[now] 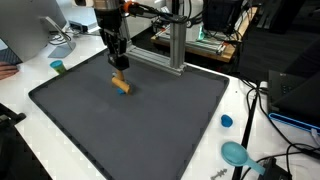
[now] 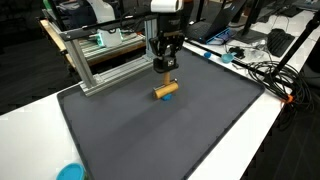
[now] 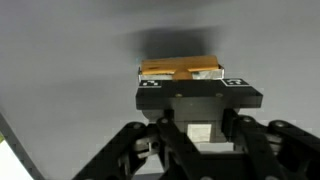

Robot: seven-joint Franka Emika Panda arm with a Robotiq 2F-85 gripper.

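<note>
A small tan wooden cylinder [image 1: 121, 85] is held above the dark grey mat [image 1: 150, 125], toward the far side. It also shows in the other exterior view [image 2: 166, 89]. My gripper [image 1: 119, 68] holds the cylinder's handle between its jaws, as both exterior views [image 2: 164, 70] show. In the wrist view the cylinder [image 3: 180, 68] lies just beyond the black gripper body, which hides the fingertips. The jaws are shut on the handle.
An aluminium frame [image 1: 175, 45] stands at the mat's far edge, close behind the arm. A blue cap [image 1: 226, 121] and a teal scoop [image 1: 236, 153] lie on the white table beside the mat. A green cup [image 1: 58, 67], cables and monitors ring the table.
</note>
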